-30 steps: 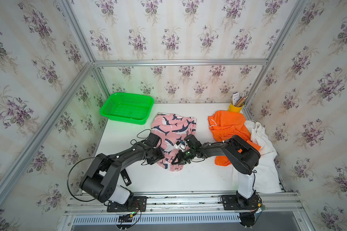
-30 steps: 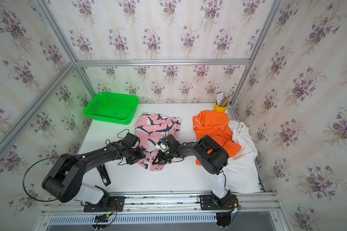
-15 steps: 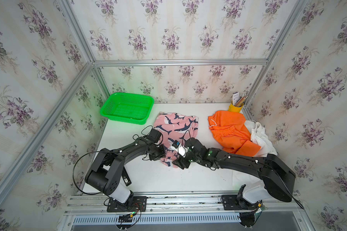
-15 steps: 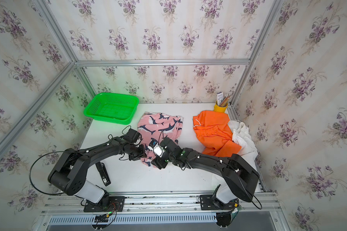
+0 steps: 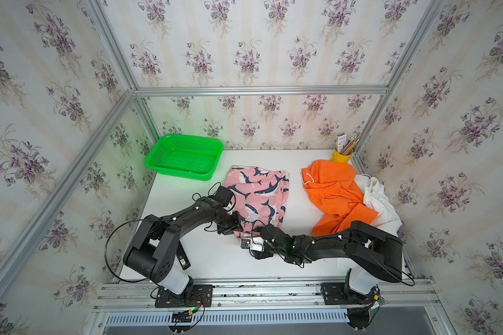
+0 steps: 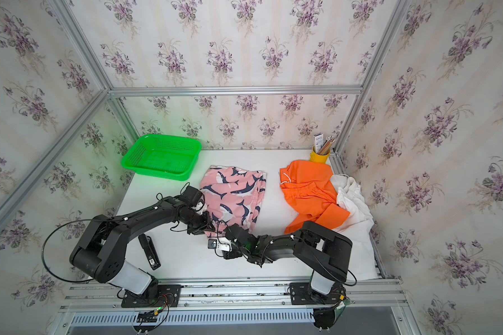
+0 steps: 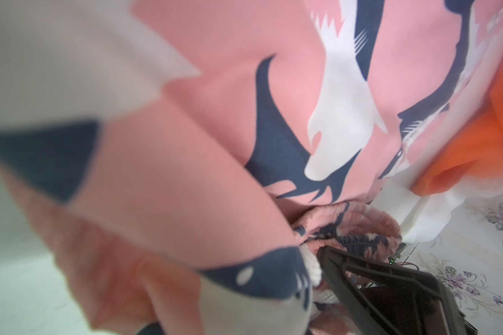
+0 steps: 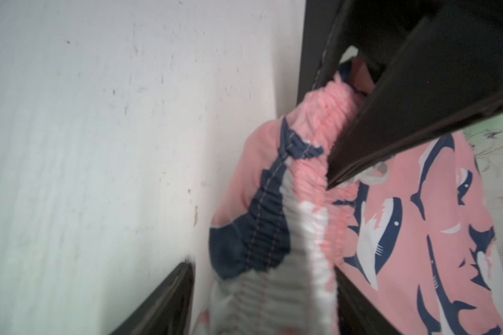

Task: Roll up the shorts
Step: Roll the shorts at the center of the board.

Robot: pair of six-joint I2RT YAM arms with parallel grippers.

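Right wrist view: left gripper (image 8: 357,79) clamps pink shorts (image 8: 418,232) at waistband; right gripper (image 8: 263,274) jaws parted, straddling same waistband at its near end.

Bright even light, faint shadows, top views bowed at edges, green glow by basket (image 5: 179,173), pink shorts (image 7: 215,139) blurred near wrist cameras

On the table (image 5: 172,200), the middle shorts (image 5: 259,197) spread out behind the left pincer (image 5: 232,229), which sits at their near edge. The right pincer (image 5: 256,242) sits just right of it, apparently at the same edge. The basket (image 5: 183,158) stands behind-left. The second shorts (image 5: 331,197) lie well right, overlapping the third shorts (image 5: 381,203), with the cup (image 5: 341,155) behind those.
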